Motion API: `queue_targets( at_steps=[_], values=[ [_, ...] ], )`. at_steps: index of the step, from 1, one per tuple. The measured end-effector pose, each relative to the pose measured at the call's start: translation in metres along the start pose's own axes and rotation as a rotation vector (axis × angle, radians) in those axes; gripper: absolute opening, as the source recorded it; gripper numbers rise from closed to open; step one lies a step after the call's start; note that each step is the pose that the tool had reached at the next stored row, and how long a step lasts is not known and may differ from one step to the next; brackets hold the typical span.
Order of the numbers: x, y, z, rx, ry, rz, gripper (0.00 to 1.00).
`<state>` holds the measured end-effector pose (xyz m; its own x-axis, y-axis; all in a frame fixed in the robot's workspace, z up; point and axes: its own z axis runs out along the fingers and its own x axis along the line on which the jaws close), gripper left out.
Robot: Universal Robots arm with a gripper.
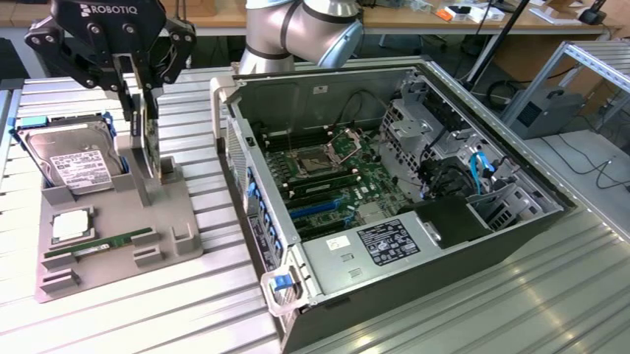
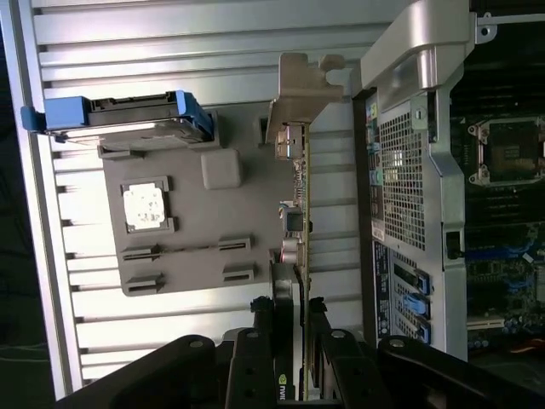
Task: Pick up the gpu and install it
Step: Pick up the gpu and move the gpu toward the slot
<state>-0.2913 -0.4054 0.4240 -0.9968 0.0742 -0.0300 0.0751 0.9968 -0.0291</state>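
1. My tool (image 2: pixel 294 311) is clenched on the gpu (image 2: pixel 300 213). One finger presses each face of the card near its upper edge, and I see no gap on either side.
2. The gpu stands on its long edge over the grey parts holder (image 1: pixel 118 273), at the side nearest the computer case (image 1: pixel 335 81). Its silvery bracket (image 2: pixel 298 94) is at the end away from my fingers. I cannot tell whether the lower edge sits in the holder's slot or hangs just above it.
3. I judge the edge-on pose is deliberate. The holder props the card upright so my fingers can close on its two flat faces from above, which a card lying flat would not allow.
4. Gripping the thin board by its faces also keeps the connector edge pointing down and free.
5. The other parts rest in their own places on the holder. The hard drive (image 1: pixel 74 166) leans in its blue frame just beside the gpu. The processor chip (image 1: pixel 71 223) lies in a square pocket. The green memory stick (image 1: pixel 99 243) stands on its long edge in two slotted supports. My tool touches none of them.
6. The case lies on its side on the ribbed metal table (image 1: pixel 197 310) with its panel off, so the motherboard (image 1: pixel 335 177) faces up and can be reached from above.
7. As I read it, the pick-up is in hand and the install is not yet done, since the card is well apart from the board.
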Motion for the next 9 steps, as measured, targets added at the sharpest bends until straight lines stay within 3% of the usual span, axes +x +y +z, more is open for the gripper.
queue_targets(
  at_steps=[9],
  values=[
    [-0.0002,-0.0002,-0.0073,0.0,0.0,0.0,0.27]
  ],
)
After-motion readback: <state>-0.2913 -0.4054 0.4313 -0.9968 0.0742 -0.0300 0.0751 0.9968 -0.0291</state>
